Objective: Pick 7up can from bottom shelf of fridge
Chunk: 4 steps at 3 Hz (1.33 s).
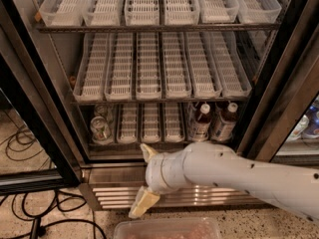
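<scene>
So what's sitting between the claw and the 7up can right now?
Nothing loose. In the camera view, only the steel sill separates the open claw, low in front, from the 7up can on the bottom shelf.

White arm (239,176) reaching leftward; gripper (138,180) low centre, jaws wide apart.

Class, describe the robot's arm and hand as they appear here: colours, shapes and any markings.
The arm is a thick, smooth, pale grey-white tube with a few small dark dots along it and a ringed wrist joint. The hand, low in front of the fridge, has two flat, tapered, cream-yellow fingers. No cables or lettering show.
</scene>
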{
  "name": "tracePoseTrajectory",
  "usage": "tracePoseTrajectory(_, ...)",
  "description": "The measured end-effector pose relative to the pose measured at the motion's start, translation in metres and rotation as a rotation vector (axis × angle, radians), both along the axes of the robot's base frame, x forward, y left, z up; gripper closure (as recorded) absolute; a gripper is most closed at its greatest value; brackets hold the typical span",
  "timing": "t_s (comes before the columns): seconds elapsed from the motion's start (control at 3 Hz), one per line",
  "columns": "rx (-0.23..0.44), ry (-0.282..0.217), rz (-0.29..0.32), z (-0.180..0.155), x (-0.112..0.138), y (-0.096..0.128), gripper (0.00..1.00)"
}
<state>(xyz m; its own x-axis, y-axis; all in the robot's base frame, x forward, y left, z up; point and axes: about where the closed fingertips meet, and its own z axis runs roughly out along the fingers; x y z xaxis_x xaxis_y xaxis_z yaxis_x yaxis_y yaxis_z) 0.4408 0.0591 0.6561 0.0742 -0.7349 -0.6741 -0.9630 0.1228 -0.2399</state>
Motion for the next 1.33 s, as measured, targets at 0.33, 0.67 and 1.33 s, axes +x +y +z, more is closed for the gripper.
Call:
tracePoseTrajectory(0.33,-0.015,0.011,-0.027,-0.049,-0.009,0.016,0.0)
tracePoseTrajectory(0.67,0.034,-0.051,-0.059,-0.065,0.018,0.037,0.0)
tracePoseTrajectory(1.33,0.174,-0.227,-0.137,-0.04,0.077,0.066,0.0)
